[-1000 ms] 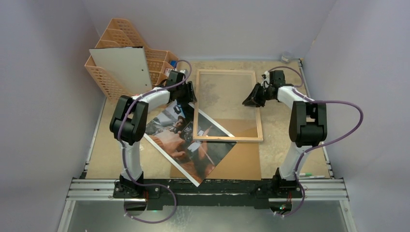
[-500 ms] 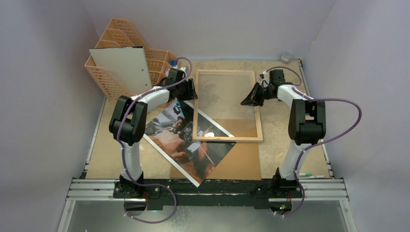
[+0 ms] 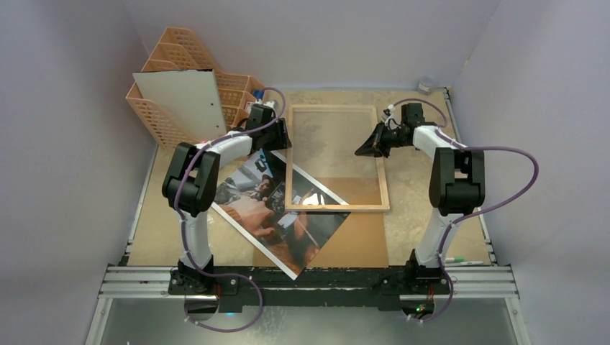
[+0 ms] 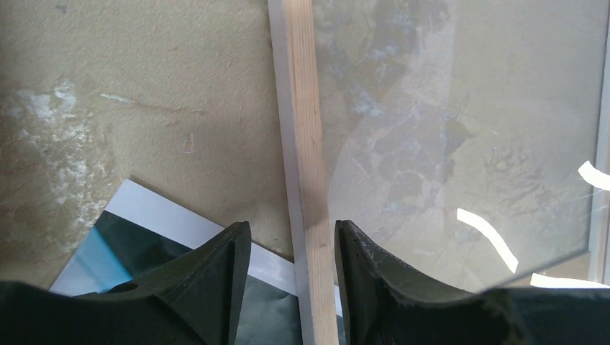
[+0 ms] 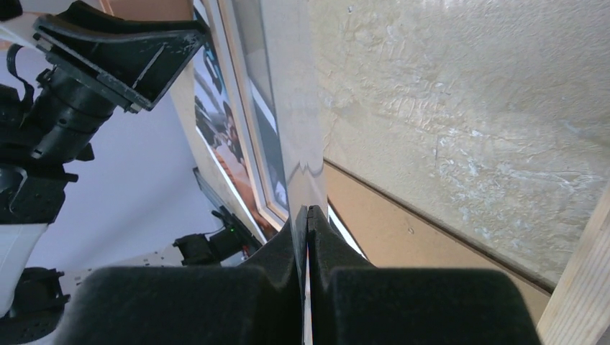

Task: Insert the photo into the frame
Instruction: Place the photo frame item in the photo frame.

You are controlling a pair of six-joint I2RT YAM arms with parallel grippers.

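The frame (image 3: 338, 208) lies flat mid-table. My left gripper (image 3: 280, 135) is open and straddles its left wood rail (image 4: 306, 144); the right finger is against the rail, the left finger stands off it. My right gripper (image 3: 362, 151) reaches inside the frame from the right and is shut on the clear pane (image 5: 295, 108), which is raised at that edge. The photo (image 3: 259, 208) lies picture-up and slanted at the front left, one corner under the frame. Its white border (image 4: 180, 223) shows beside my left fingers (image 4: 230, 244).
A brown fibreboard sheet (image 3: 360, 241) lies beneath the frame's near end. A peach lattice organiser (image 3: 180, 43) stands at the back left with a white board (image 3: 180, 100) leaning on it. A pen (image 3: 460, 260) lies at the front right edge.
My right gripper has closed on the pane and edged left, tilting the pane up. The frame has slid slightly leftward. The left gripper stays at the left rail.
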